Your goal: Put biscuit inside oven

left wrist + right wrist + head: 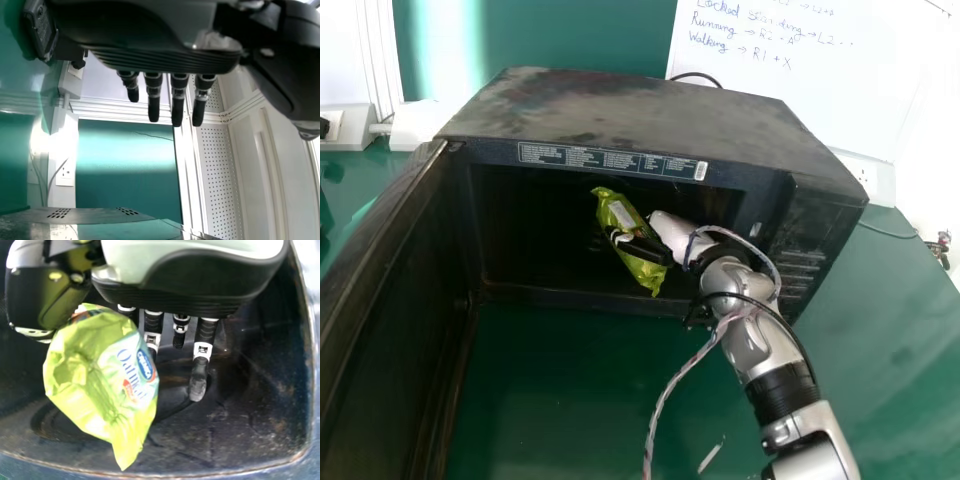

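Note:
The black oven stands on the green table with its door swung wide at the left. My right hand is at the oven's opening, its fingers and thumb round a green biscuit packet. In the right wrist view the packet is held between the thumb and fingers of my right hand, above the oven's dark floor. My left hand, in the left wrist view, hangs with its fingers straight and holds nothing.
A whiteboard with handwriting stands behind the oven. A white socket strip is at the back right. Loose cables run along my right forearm. The oven's right side panel is close beside my right wrist.

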